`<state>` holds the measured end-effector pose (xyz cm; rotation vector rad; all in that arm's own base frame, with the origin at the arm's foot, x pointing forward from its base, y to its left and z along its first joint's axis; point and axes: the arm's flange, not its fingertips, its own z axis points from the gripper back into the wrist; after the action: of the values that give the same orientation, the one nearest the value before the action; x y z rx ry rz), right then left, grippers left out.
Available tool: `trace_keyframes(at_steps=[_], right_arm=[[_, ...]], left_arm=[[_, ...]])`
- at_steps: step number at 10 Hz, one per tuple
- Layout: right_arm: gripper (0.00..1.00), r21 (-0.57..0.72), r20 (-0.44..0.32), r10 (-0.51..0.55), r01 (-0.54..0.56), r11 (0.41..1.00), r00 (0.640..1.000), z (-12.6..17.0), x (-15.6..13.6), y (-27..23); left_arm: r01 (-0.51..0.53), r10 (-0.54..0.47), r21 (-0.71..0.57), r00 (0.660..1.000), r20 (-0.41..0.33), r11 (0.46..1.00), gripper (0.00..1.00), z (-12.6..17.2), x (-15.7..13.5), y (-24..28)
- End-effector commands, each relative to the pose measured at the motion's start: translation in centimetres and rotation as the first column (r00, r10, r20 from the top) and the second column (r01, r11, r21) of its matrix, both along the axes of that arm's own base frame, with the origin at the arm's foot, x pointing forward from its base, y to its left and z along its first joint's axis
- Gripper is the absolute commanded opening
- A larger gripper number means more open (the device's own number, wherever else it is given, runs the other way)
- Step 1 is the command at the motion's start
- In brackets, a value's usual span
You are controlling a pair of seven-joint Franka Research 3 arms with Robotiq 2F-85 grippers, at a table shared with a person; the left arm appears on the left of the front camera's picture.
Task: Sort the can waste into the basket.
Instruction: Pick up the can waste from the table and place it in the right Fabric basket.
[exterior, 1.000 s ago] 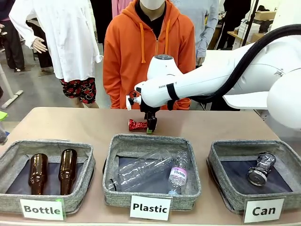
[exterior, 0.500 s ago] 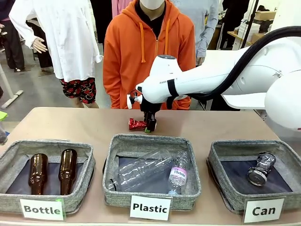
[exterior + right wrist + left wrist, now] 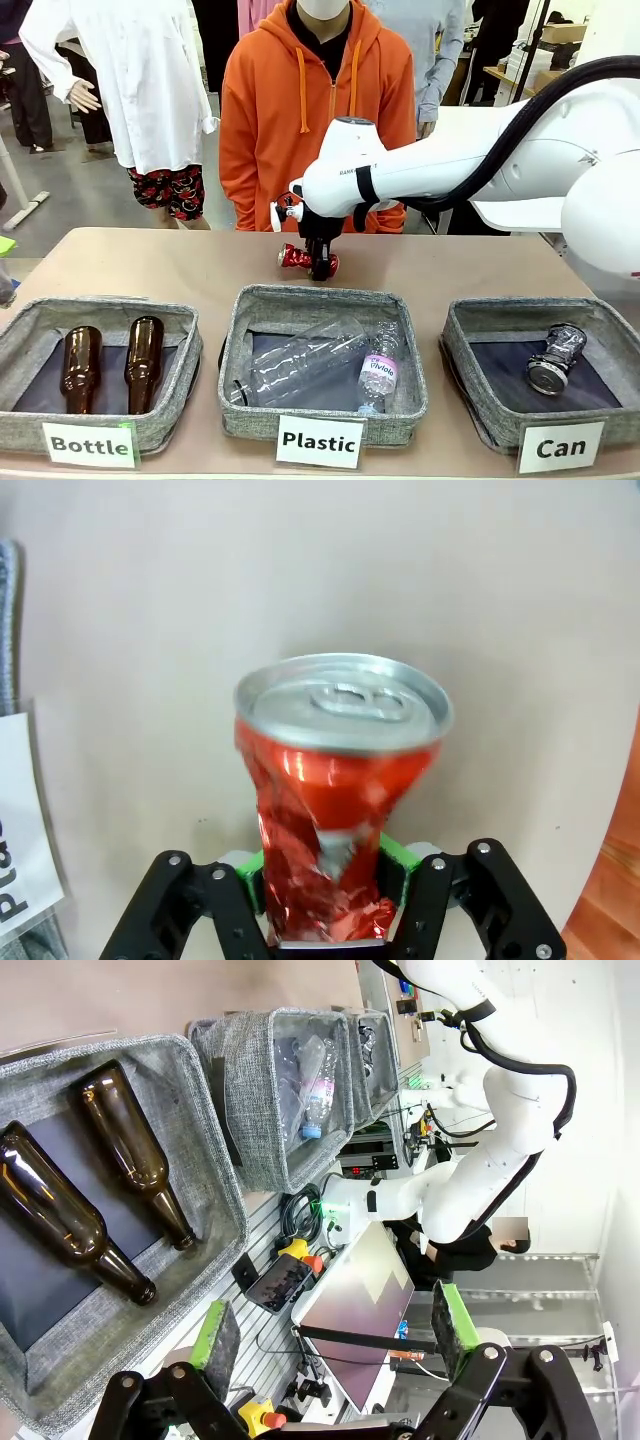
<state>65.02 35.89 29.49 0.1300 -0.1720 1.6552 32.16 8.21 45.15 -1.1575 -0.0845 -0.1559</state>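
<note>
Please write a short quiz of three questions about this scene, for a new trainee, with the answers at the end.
1. True or false: the right gripper is closed on the red can.
2. Which basket holds the silver can? A) Bottle B) Plastic C) Can
3. Fill in: the Bottle basket holds ____ brown bottles.

Key: 1 true; 2 C, the Can basket; 3 two.
</note>
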Motion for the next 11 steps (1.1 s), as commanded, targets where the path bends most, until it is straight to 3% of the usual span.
trace_keyframes(at_steps=[1,3,6,7,9,11], right_arm=[[0.00,0.023,-0.018,0.049,-0.049,0.999,0.999,0.8,0.4,0.0],[0.00,-0.005,0.013,0.078,-0.078,0.997,0.997,2.9,-1.6,0.1],[0.00,-0.106,0.125,0.165,-0.152,0.983,0.978,9.9,-6.0,-0.8],[0.00,-0.127,0.114,0.182,-0.167,0.978,0.977,12.2,-7.7,-1.3],[0.00,-0.104,-0.043,0.096,-0.100,0.990,0.994,16.7,-11.6,-2.9],[0.00,-0.170,-0.108,0.033,-0.051,0.984,0.994,20.1,-17.1,-6.0]], left_arm=[[0.011,-0.011,-0.006,1.000,0.007,1.000,1.00,0.2,-0.1,0.2],[0.011,-0.011,-0.006,1.000,0.007,1.000,1.00,0.2,-0.1,0.2],[0.011,-0.011,-0.006,1.000,0.007,1.000,1.00,0.2,-0.1,0.2],[0.011,-0.011,-0.006,1.000,0.007,1.000,1.00,0.2,-0.1,0.2],[0.011,-0.011,-0.006,1.000,0.007,1.000,1.00,0.2,-0.1,0.2],[0.011,-0.011,-0.006,1.000,0.007,1.000,1.00,0.2,-0.1,0.2]])
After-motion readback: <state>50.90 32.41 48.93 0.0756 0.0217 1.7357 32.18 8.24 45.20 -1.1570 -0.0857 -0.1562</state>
